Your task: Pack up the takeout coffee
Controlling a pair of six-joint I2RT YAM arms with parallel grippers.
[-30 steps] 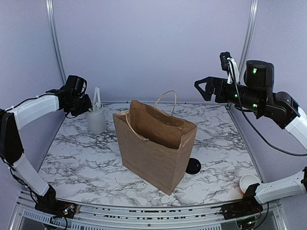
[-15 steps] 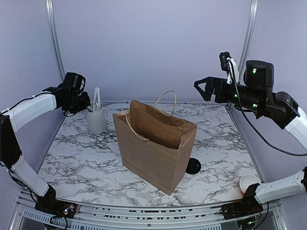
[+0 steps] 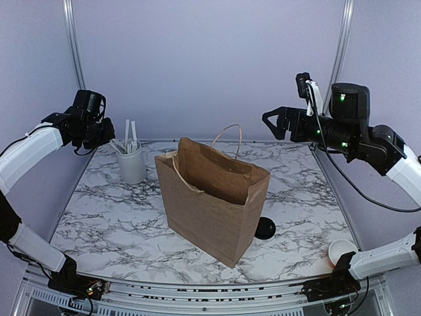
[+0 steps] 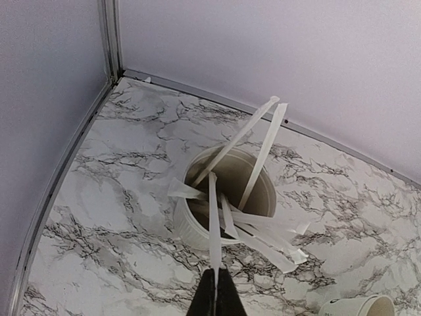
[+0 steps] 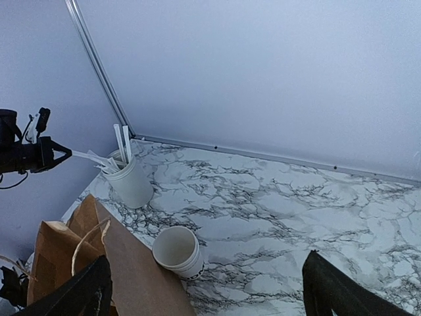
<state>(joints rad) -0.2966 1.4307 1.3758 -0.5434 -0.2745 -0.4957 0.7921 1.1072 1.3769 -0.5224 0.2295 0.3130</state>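
Fingers [image 4: 205, 307] of the left gripper [image 4: 216, 291] pinch one white stirrer [image 4: 214, 224] over its holder cup [image 4: 184, 228], presumably for the paper bag [image 3: 217, 204], while the right gripper [image 3: 272, 124] hangs gaping overhead; the takeout coffee cup is on the table, beside the bag.

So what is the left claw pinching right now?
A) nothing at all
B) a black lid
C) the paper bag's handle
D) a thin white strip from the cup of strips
D: the left wrist view shows the left gripper shut on a thin white strip that runs to the white cup of strips.
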